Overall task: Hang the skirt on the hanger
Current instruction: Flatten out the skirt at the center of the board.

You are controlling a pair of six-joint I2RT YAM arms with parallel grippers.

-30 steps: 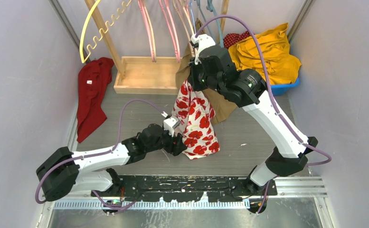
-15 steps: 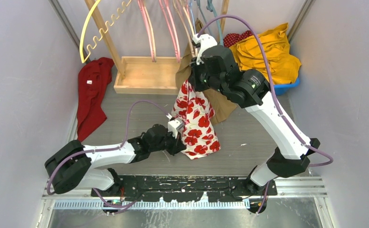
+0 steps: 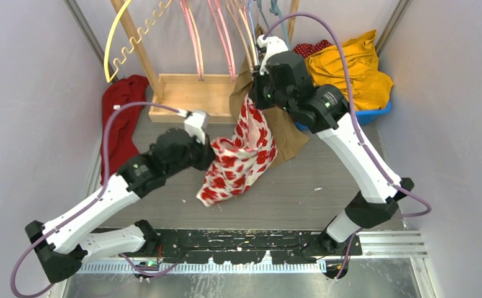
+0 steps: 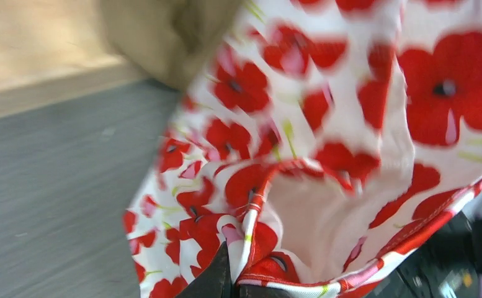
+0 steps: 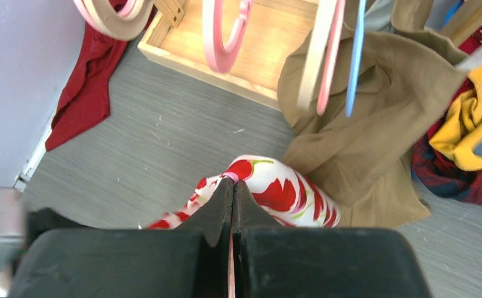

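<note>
Skirt [image 3: 241, 155] stretches between left fingers [image 4: 215, 280] (edge pinched) and right fingers [image 5: 217, 206].

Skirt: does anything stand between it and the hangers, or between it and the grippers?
Nothing at the grippers: the left gripper and right gripper are both shut on the skirt. Toward the hangers, a tan garment drapes among them right beside the skirt's top and may crowd the way.

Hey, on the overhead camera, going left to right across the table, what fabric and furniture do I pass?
From the left: red garment → wooden rack base → poppy-print skirt → yellow cloth.
</note>
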